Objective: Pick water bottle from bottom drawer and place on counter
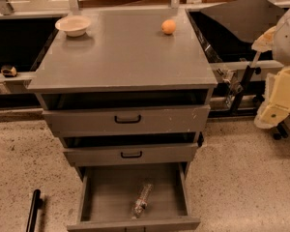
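The water bottle [141,199], small, clear and crinkled, lies on its side in the open bottom drawer [106,192], right of the middle and pointing toward the front. The counter [121,52] is the flat grey top of the cabinet above. My cream-coloured arm with the gripper [275,108] is at the right edge of the view, beside the cabinet and higher than the counter. It is well away from the bottle and holds nothing that I can see.
A white bowl [73,25] stands at the counter's back left and an orange fruit [168,26] at its back right. The two upper drawers [128,120] are slightly open. A black tilted tray [241,18] stands to the right. A black bar [34,209] lies on the floor at the lower left.
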You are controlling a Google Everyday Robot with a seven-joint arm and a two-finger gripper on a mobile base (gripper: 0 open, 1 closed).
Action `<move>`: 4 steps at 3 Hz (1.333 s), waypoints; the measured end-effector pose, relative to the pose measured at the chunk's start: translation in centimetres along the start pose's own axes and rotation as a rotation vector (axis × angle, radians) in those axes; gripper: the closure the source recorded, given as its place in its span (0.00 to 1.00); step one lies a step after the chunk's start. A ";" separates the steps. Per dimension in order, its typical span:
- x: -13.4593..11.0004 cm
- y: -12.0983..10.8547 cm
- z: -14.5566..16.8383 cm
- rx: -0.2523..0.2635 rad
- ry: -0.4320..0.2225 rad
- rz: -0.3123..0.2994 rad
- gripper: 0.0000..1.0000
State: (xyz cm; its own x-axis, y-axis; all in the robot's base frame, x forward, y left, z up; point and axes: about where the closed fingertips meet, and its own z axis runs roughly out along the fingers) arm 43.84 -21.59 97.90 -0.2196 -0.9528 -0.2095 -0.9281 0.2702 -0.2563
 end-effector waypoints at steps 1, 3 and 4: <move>-0.5 -0.6 0.9 0.014 -0.003 0.001 0.00; -0.1 1.3 18.6 -0.076 -0.147 0.029 0.00; -0.4 1.4 18.8 -0.077 -0.129 0.021 0.00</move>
State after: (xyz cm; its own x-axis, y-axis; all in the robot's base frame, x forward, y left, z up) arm 48.25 -18.27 79.90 -0.2037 -0.9200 -0.3349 -0.9451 0.2740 -0.1779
